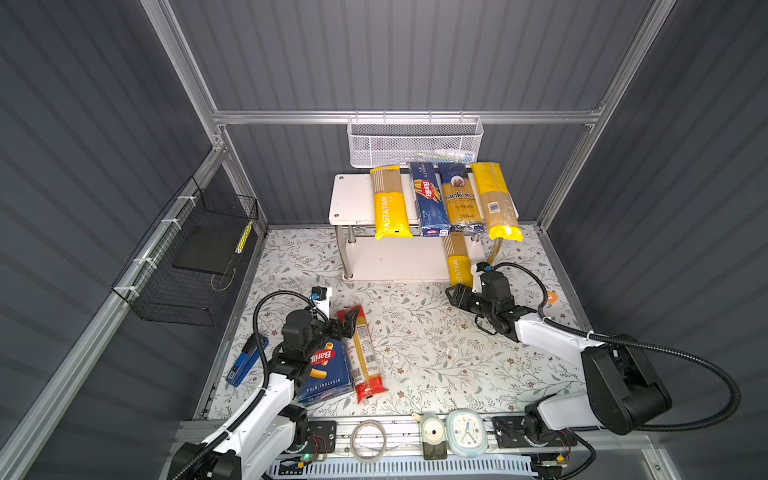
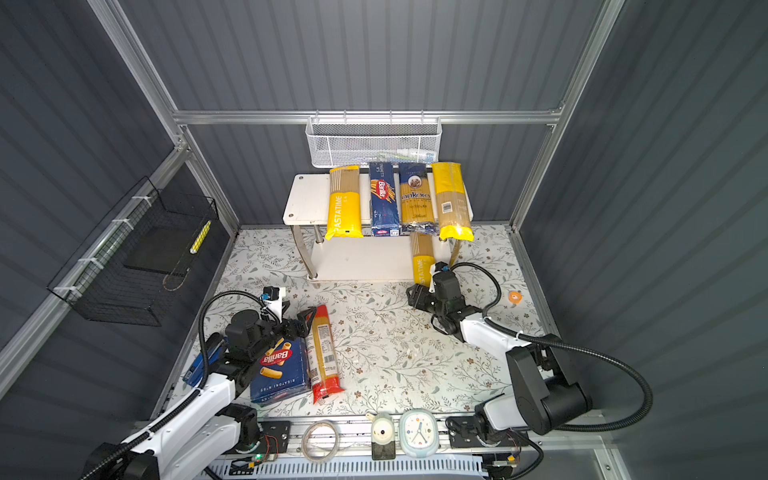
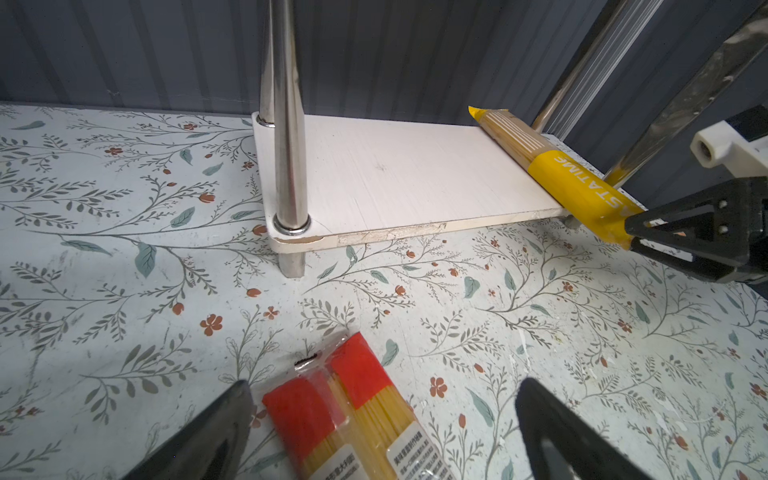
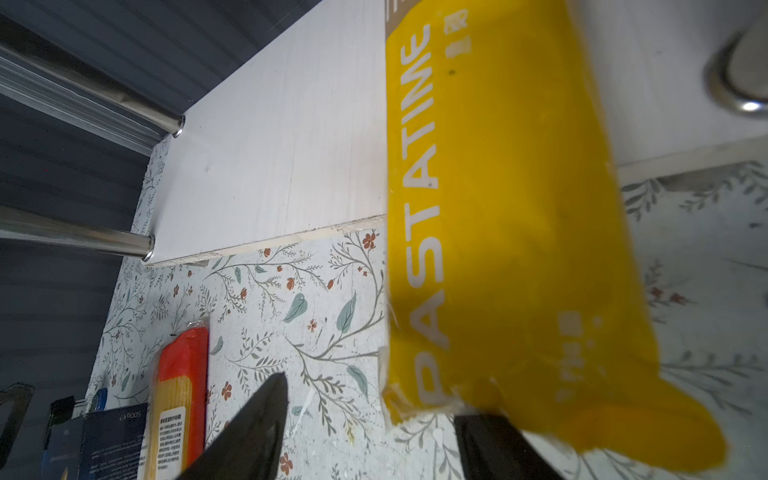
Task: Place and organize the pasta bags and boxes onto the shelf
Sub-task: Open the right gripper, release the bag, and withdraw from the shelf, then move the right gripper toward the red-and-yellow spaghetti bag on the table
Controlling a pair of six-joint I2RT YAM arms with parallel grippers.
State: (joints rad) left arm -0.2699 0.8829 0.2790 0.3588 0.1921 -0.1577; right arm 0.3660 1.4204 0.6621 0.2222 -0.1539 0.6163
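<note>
My right gripper (image 4: 370, 397) has its fingers apart at the end of the yellow PASTATIME spaghetti bag (image 4: 498, 208), which lies half on the lower board of the white chrome-legged shelf (image 4: 270, 145). My left gripper (image 3: 384, 384), fingers spread, straddles the red-ended clear spaghetti bag (image 3: 332, 415).

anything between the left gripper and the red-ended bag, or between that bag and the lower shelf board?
Nothing visible. The left gripper hangs over the red-ended bag, jaws open either side. The lower shelf board is bare except a PASTATIME bag at its right end, with the right gripper there.
</note>
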